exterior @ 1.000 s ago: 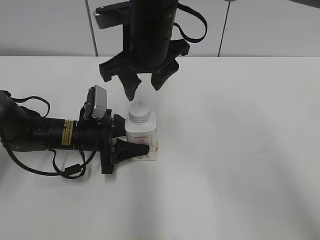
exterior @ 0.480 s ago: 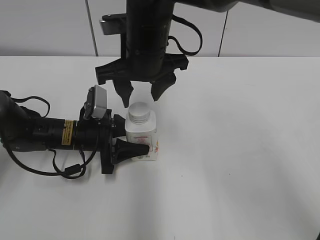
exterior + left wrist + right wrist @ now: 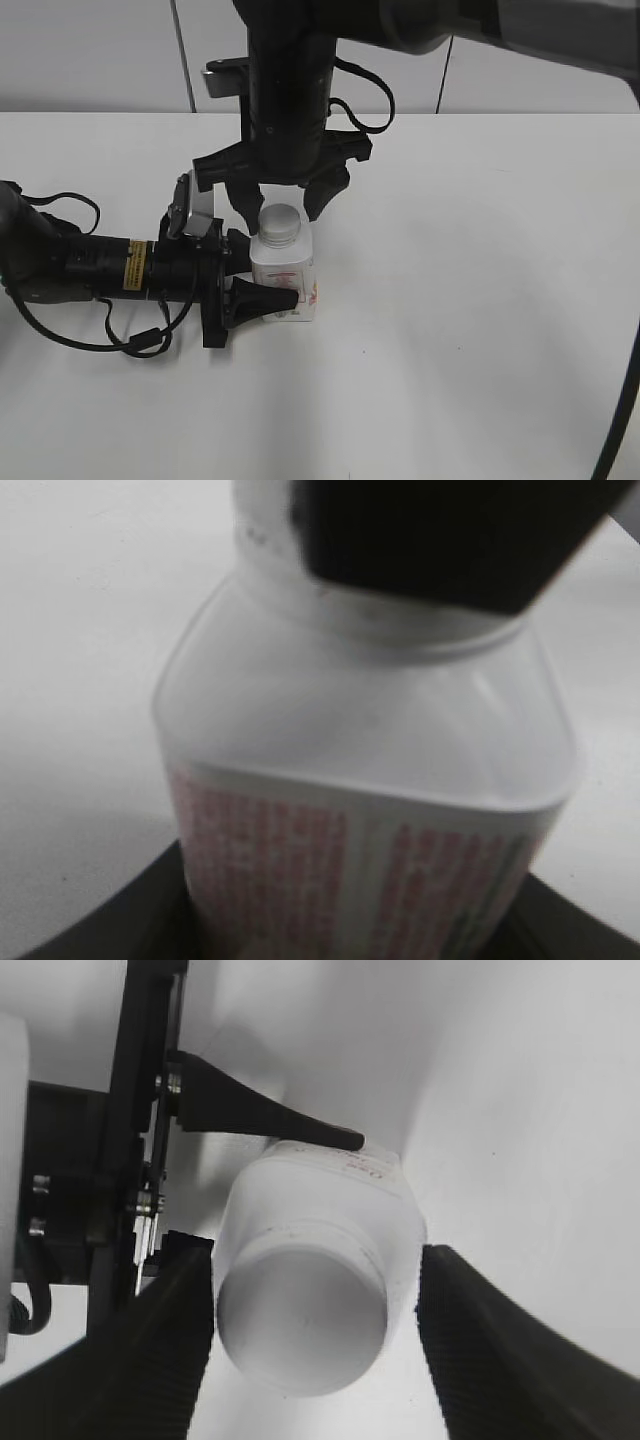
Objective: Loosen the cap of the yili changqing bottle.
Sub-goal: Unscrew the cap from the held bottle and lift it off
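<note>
Bottle: the small white bottle (image 3: 283, 280) stands upright on the white table (image 3: 480, 300), near the left of the middle, with pink-red print low on its sides.
Cap: the round white cap (image 3: 280, 224) sits on the bottle's neck, flat top up.
Left gripper: the left gripper (image 3: 250, 285) lies low along the table and comes in from the left; its two black fingers (image 3: 268, 298) press on opposite sides of the bottle's body, clamping it.
Right gripper: the right gripper (image 3: 281, 204) hangs straight down over the bottle from above; its jaws are spread apart.
Cap and right gripper: the cap sits between the two spread fingers (image 3: 150, 1360); in the right wrist view a narrow gap shows on each side, so they do not touch it.
Left wrist view: the bottle (image 3: 365, 810) fills the picture; a dark finger of the right gripper covers most of the neck.
</note>
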### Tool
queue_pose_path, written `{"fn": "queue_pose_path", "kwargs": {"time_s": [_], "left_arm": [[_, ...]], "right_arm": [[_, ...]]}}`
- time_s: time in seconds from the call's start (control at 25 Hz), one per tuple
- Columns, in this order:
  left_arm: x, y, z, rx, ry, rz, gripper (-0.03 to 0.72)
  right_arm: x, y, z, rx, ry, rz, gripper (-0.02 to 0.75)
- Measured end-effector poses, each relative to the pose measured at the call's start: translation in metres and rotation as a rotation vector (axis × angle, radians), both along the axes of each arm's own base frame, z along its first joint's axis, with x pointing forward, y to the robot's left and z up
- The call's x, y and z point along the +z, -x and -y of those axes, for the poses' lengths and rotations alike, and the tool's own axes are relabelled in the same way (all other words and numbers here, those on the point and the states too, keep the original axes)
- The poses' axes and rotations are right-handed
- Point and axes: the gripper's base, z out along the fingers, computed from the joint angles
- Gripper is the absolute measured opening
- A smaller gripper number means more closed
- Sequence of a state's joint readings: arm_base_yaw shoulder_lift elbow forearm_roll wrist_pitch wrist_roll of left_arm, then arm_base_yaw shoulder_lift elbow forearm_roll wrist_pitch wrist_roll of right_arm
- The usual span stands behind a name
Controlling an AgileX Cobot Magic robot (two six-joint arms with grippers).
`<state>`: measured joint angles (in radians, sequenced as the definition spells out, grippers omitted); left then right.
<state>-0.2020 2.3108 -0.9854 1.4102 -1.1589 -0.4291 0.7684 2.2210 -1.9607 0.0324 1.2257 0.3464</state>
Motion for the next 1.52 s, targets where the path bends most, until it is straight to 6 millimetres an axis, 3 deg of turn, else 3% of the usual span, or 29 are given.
{"fn": "queue_pose_path", "kwargs": {"time_s": [0.2, 0.48, 1.2, 1.32, 1.52], "left_arm": [[0.0, 0.0, 0.0, 0.0, 0.0, 0.0, 0.388], [0.0, 0.0, 0.0, 0.0, 0.0, 0.0, 0.388], [-0.0001, 0.0, 0.0, 0.001, -0.001, -0.001, 0.388], [-0.0001, 0.0, 0.0, 0.001, -0.001, -0.001, 0.387], [-0.0001, 0.0, 0.0, 0.001, -0.001, -0.001, 0.387]], "right_arm": [[0.0001, 0.0003, -0.0006, -0.003, -0.007, -0.004, 0.391], [0.0001, 0.0003, -0.0006, 0.106, 0.004, 0.012, 0.391], [0.0014, 0.001, -0.0009, 1.383, 0.132, 0.202, 0.391], [0.0017, 0.0011, -0.0008, 1.488, 0.143, 0.218, 0.391], [0.0038, 0.0014, -0.0005, 1.516, 0.146, 0.227, 0.391]]}}
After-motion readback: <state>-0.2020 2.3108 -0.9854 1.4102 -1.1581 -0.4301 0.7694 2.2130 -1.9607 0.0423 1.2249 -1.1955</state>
